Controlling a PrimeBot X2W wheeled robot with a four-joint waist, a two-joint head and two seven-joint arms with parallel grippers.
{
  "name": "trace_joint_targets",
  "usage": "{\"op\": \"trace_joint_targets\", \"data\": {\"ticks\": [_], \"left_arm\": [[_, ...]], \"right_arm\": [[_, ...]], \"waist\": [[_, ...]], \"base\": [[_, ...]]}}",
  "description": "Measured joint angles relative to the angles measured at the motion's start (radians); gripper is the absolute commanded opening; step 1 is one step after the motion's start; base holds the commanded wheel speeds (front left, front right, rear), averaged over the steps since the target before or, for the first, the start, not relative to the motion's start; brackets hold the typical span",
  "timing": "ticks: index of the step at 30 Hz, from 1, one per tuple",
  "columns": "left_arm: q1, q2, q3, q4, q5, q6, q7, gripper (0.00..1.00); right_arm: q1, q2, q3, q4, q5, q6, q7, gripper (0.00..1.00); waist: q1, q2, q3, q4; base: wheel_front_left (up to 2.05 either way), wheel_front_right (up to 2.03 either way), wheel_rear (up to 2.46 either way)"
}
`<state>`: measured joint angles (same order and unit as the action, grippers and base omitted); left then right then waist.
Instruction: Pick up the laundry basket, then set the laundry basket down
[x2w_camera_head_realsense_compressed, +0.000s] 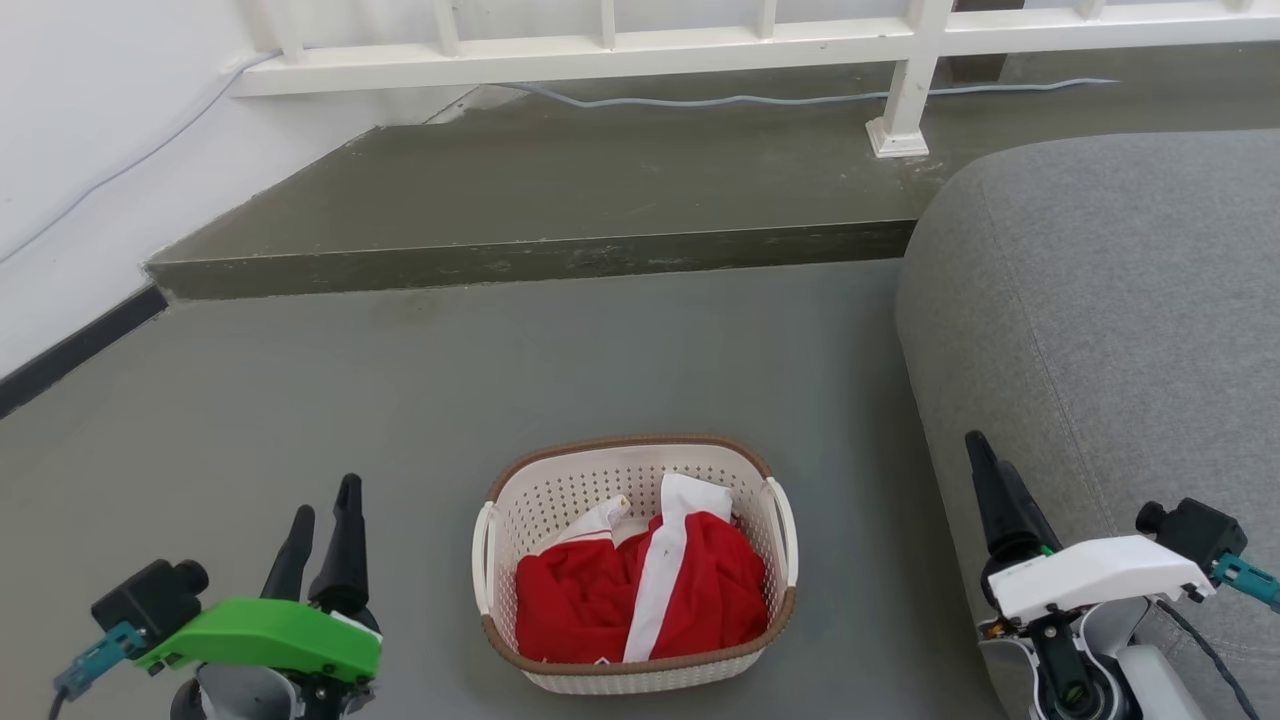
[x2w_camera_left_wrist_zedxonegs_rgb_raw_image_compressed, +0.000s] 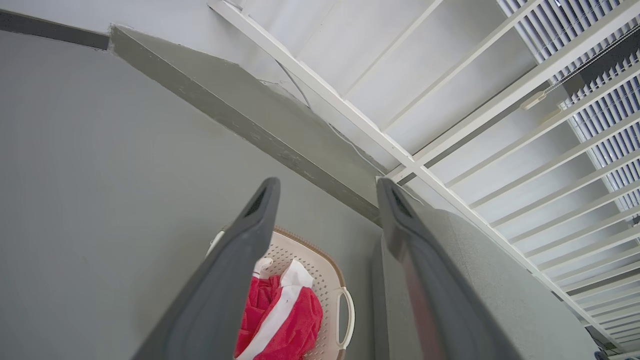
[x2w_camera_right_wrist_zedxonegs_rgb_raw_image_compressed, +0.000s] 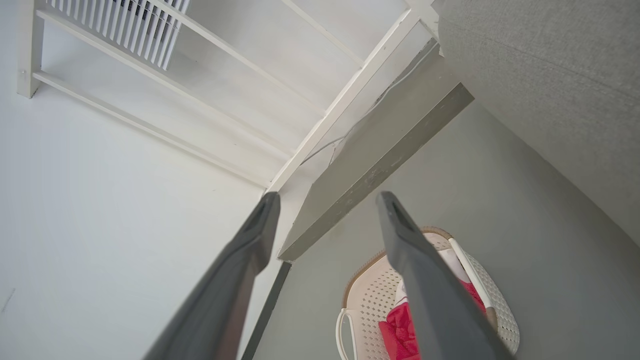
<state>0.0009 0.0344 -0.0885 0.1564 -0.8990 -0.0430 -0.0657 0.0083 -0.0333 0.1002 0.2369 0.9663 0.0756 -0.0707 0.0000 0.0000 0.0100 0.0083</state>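
The laundry basket (x2w_camera_head_realsense_compressed: 570, 492) sits on the grey floor (x2w_camera_head_realsense_compressed: 400, 400), right in front of the robot and between its two arms. It stands flat on its bottom. It is cream-white with lots of little holes, with a brown rim on top. A white handle (x2w_camera_head_realsense_compressed: 483, 560) sticks out on each short side. Inside lies a heap of red clothes (x2w_camera_head_realsense_compressed: 580, 600) with white stripes, and the heap stays below the rim. The left gripper (x2w_camera_head_realsense_compressed: 326, 498) hangs low on the robot's left, away from the basket with bare floor in between. It has a green cover, and its two dark fingers point forward and slightly down. From the left wrist you can see the fingers spread wide, with the basket far off down between them. The right gripper (x2w_camera_head_realsense_compressed: 987, 455) hangs on the robot's right, also away from the basket. It has a white cover and shows in front of the edge of a big grey sofa (x2w_camera_head_realsense_compressed: 1100, 300). In the head view its fingers line up one behind the other, but from the right wrist you can see them spread wide too. The sofa stands near the basket on the robot's right, with a strip of floor between them. Behind the basket the floor goes up one step (x2w_camera_head_realsense_compressed: 600, 190). On the step stands a white railing (x2w_camera_head_realsense_compressed: 600, 45), and a thin grey cable (x2w_camera_head_realsense_compressed: 750, 100) lies along its foot. A white wall (x2w_camera_head_realsense_compressed: 80, 120) runs along the robot's left.
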Motion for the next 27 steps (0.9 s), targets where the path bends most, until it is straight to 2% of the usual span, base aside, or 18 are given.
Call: {"op": "trace_joint_targets", "data": {"ticks": [27], "left_arm": [[0.044,0.01,-0.088,-0.04,0.403,0.07,-0.078,1.0]], "right_arm": [[0.001,-0.006,0.109,-0.022,-0.363,-0.045,-0.079,1.0]], "waist": [[0.0,0.0,-0.001,0.0]], "base": [[0.0,0.0,0.0]]}}
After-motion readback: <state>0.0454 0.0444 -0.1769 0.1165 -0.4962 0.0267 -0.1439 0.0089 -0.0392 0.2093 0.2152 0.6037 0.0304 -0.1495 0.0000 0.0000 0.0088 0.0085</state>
